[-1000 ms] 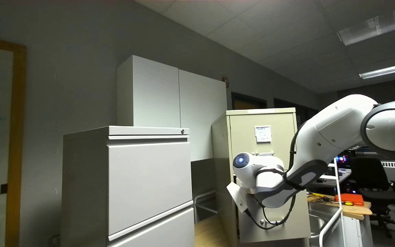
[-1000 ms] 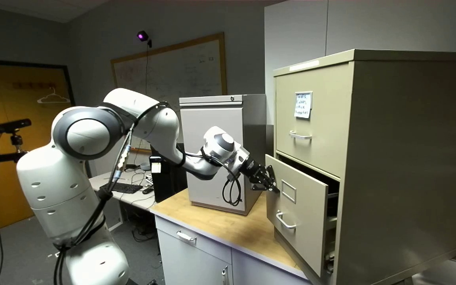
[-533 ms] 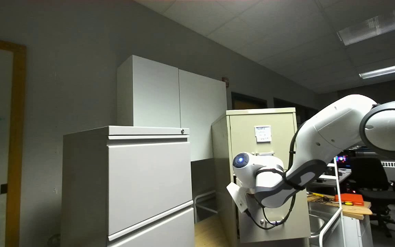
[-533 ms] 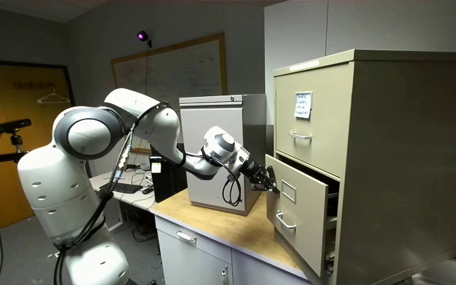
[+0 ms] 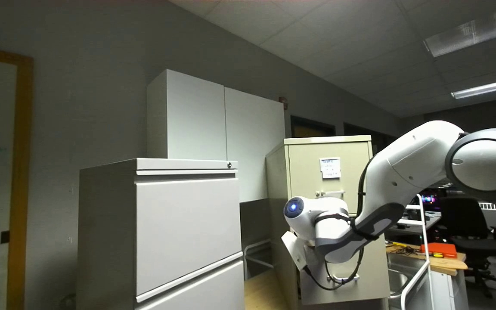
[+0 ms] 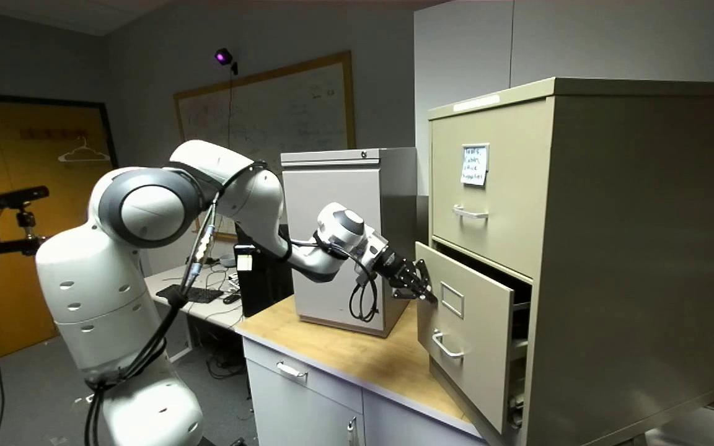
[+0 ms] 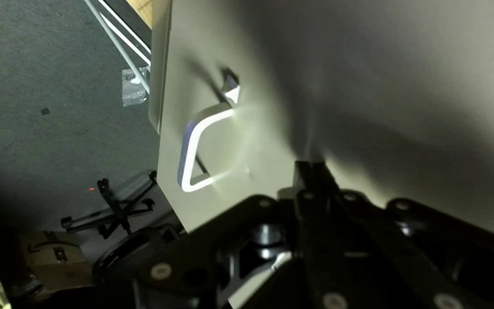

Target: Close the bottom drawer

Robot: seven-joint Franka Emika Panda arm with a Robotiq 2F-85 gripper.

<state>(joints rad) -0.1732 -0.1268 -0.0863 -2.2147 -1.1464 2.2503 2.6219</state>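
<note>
The beige bottom drawer (image 6: 481,365) of the filing cabinet stands partly pulled out, with a dark gap above and beside its front. Its front also shows in an exterior view (image 5: 373,275), partly hidden by the arm, and fills much of the wrist view (image 7: 264,141). Its silver handle (image 6: 447,345) also shows left of the fingers in the wrist view (image 7: 191,150). My gripper (image 6: 432,298) is shut and empty. Its closed fingertips (image 7: 310,163) are at the drawer front, above the handle and beside the label frame (image 6: 452,300), and appear to touch it.
The cabinet's top drawer (image 6: 493,186) is shut. A grey cabinet (image 6: 332,248) stands on the wooden counter (image 6: 363,353) beside the arm. A white frame rail (image 5: 420,267) and red box (image 5: 439,249) are near the cabinet in an exterior view.
The arm's wrist and upper links have shifted slightly, a little lower and leftward in an exterior view. The fingertips stay at the drawer front. The drawer has not visibly moved.
</note>
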